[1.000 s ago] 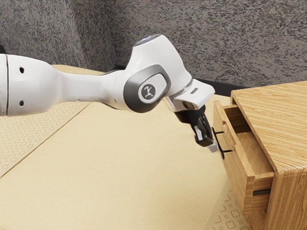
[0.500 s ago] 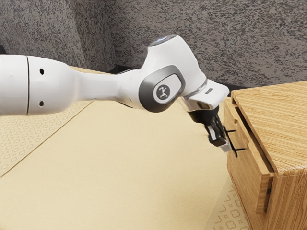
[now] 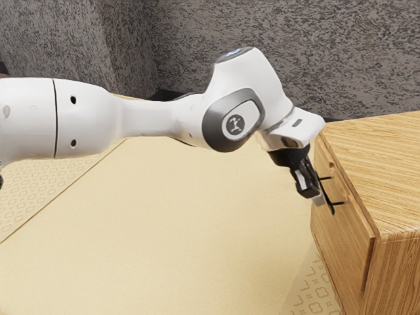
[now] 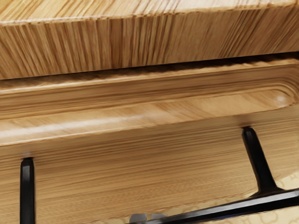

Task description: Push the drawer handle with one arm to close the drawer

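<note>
Item: drawer (image 3: 344,233), wooden, seated nearly flush in its cabinet (image 3: 394,170); a dark seam (image 4: 252,59) runs between its front and the cabinet's top edge in the wrist view, so full closure cannot be confirmed. Item: handle (image 4: 233,206), a black bar on two posts (image 4: 28,186), fixed to the drawer front and facing the arm (image 3: 151,118). Item: end effector (image 3: 319,197), closed, tilted downward at the handle; its fingertips (image 4: 138,218) lie side by side, with nothing seen gripped. Contact with the bar appears likely, though the exact touching point cannot be told. Stage, by judgement: last part of the push. Fault one, stopping short: if the arm halts on the evidence of a nearly flush front, a sliver of opening may be left. Fault two, slipping: the bar is slender and the approach slanted, so the tips could slide off its edge or pass beneath it and press on the wood instead. Fault three, snagging: tips lodged behind the bar could draw the drawer open again upon retreat. Fault four, overdriving: force continued after the drawer meets its stop could shove the cabinet or strain the handle. Remedy advised: a short, straight, gentle press, then a clean withdrawal.
</note>
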You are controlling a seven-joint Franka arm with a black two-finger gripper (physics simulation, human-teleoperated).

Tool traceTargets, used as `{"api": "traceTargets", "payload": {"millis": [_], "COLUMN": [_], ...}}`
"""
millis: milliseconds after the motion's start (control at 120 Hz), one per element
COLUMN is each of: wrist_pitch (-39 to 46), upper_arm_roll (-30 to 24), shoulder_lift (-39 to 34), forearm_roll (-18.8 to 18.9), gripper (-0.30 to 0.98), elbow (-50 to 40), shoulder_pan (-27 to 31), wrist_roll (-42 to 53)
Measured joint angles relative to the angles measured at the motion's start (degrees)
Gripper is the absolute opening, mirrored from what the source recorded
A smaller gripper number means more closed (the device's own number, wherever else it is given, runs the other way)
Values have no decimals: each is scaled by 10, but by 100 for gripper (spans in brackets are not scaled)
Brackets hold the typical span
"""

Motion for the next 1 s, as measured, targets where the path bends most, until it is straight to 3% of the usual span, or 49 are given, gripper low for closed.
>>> {"api": "traceTargets", "payload": {"millis": [433, 608, 717, 817, 1000], "wrist_pitch": [-8, -25, -50, -88, -203], "upper_arm_roll": [17, 110, 171, 206, 230], "shoulder_lift": [13, -94, -165, -224, -270], "forearm_roll": [6, 7, 16, 60, 133], "gripper": [-10, -10, 13, 33, 53], "elbow": [21, -95, -155, -166, -102], "shoulder_pan": [-15, -66, -83, -72, -56], "wrist_roll": [-4, -22, -40, -69, -138]}}
